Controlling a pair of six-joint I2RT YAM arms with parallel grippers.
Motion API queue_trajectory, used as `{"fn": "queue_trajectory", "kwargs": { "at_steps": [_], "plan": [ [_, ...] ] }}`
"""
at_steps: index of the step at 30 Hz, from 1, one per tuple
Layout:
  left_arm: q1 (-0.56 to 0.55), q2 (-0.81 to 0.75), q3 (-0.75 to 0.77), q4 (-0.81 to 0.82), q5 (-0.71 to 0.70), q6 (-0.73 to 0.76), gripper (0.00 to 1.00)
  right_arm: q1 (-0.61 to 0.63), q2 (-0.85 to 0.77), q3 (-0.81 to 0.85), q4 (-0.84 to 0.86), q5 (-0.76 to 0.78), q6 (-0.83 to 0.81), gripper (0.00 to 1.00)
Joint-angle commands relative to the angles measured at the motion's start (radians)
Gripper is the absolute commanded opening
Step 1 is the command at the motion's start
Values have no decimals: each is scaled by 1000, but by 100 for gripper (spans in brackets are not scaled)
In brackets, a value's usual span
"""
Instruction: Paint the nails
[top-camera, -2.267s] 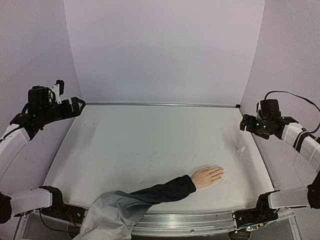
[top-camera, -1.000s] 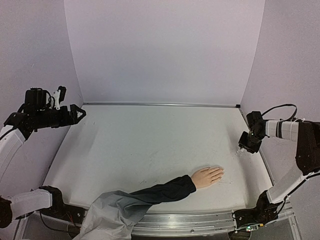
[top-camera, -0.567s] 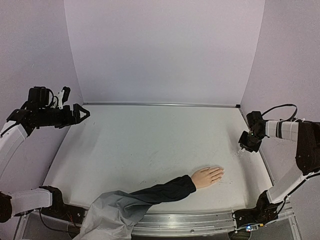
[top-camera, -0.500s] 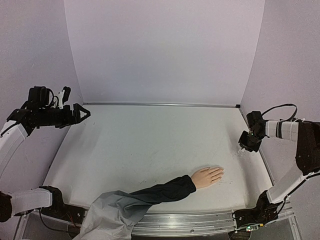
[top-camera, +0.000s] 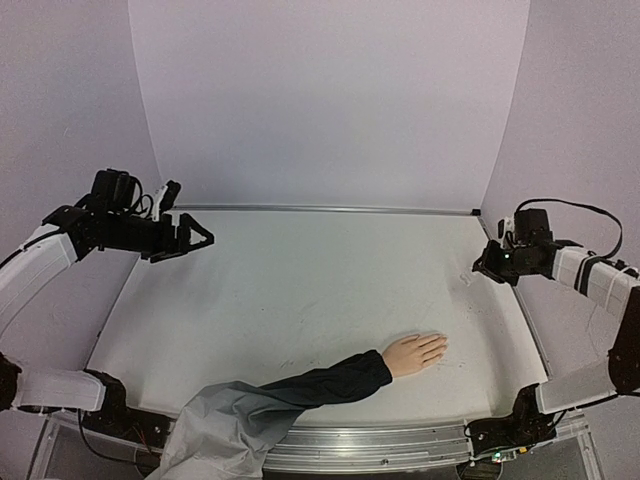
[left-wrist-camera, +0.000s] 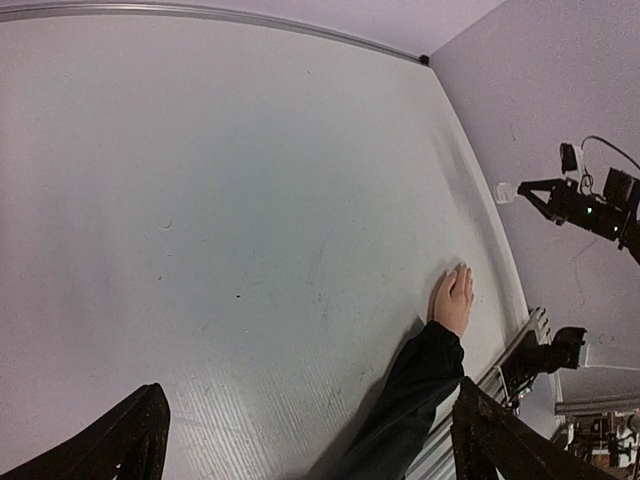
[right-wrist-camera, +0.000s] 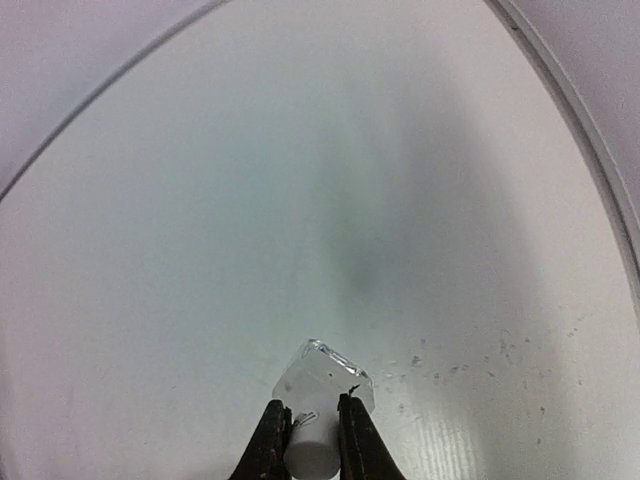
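The right gripper (right-wrist-camera: 312, 412) now holds the small clear whitish item (right-wrist-camera: 326, 380) pinched between its fingers. Half a second ago it was pressed down on that item where it lay on the table (top-camera: 300, 300), beyond and to the right of the mannequin hand (top-camera: 414, 353). Now the item is off the surface, higher and farther back from the mannequin hand, so the pickup looks done. The item is probably the polish, though no brush shows.

The left gripper (top-camera: 200, 240) is still out at the far left. It reaches in over the table, well apart from the mannequin hand on its far-left side, with its jaws spread wide and nothing in them, perhaps to help open the item.

The nails (top-camera: 441, 344) lie at the fingertips of the mannequin hand, flat on the table, bare and unchanged, so painting has not begun
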Motion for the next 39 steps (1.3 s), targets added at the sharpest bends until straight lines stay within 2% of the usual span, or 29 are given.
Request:
{"fn": "queue_trajectory", "kwargs": {
  "at_steps": [1,7,10,13,19,21,26,36,39],
  "plan": [
    [-140,40,58,94,-71,-17,100,22,-68,-32,99,-288,-44,0],
    [-337,100,17,306,-144,62,99,114,-135,-56,223,-496,39,0],
    [-416,172,44,361,-85,139,99,180,-108,-32,228,-550,44,0],
    [-477,275,107,366,-64,181,95,249,-70,-9,225,-567,47,0],
    [-530,432,198,373,-60,162,90,373,-28,22,237,-543,90,0],
    [-547,463,216,375,-2,167,89,403,-20,25,256,-545,110,0],
    [-598,543,264,374,123,178,76,469,19,38,322,-608,128,0],
    [-700,637,347,374,89,194,71,596,128,117,343,-594,154,0],
    [-707,654,353,375,93,197,62,622,143,133,369,-601,169,0]
  ]
}}
